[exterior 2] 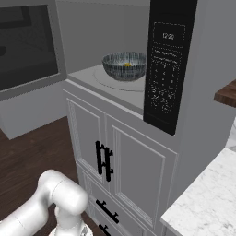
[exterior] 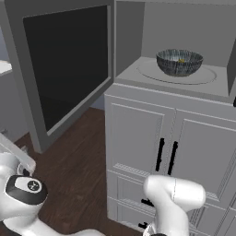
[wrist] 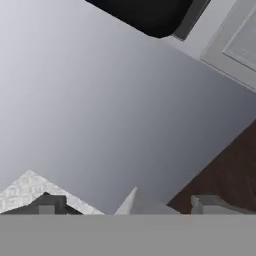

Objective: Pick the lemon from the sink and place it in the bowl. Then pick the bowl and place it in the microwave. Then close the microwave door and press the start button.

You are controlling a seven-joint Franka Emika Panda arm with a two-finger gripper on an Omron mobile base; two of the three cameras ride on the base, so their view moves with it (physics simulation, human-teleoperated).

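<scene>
I see the bowl (exterior: 179, 61) with the lemon (exterior: 182, 60) on the turntable (exterior: 156, 73); microwave door (exterior: 64, 69) wide open, needs shutting; claw (wrist: 125, 205) apart, empty.

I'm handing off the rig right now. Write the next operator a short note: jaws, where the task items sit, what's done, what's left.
Gripper: jaws open, holding nothing, down low facing the grey door panel.
Bowl: on the turntable plate inside the microwave, with the lemon in it.
Microwave door: swung wide open.
Done: lemon in bowl, bowl in microwave.
Left: close the door, then press start on the control panel.
</scene>
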